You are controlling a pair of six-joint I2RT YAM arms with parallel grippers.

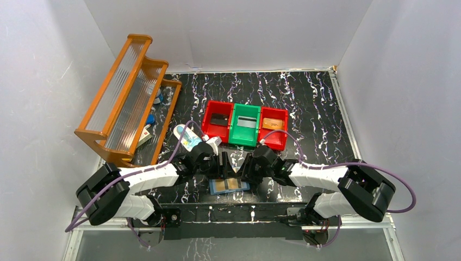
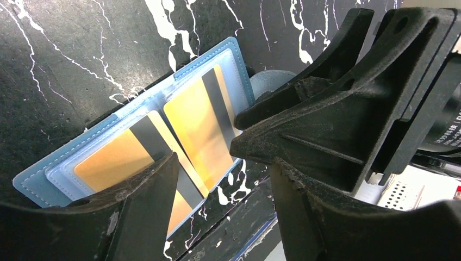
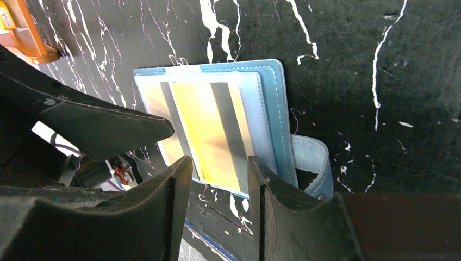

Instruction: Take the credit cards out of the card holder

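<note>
Clearly the card holder [image 1: 229, 186] lies open and flat at the lower centre of the overhead view, on the black marbled desk [image 1: 315, 109] near its front edge. Two tan-orange credit cards [image 2: 195, 130] sit tucked into it, backs up, each showing a grey magnetic stripe; no print on them can be read. The left hand [image 2: 223, 168] hovers with its jaws apart over the holder's near edge, one finger [image 2: 136, 212] above a card. The right hand [image 3: 217, 163], jaws also apart, straddles the same edge beside the tab [image 3: 312, 157]. Small lettering on the right arm [image 2: 446, 125] is too blurred to read.
</note>
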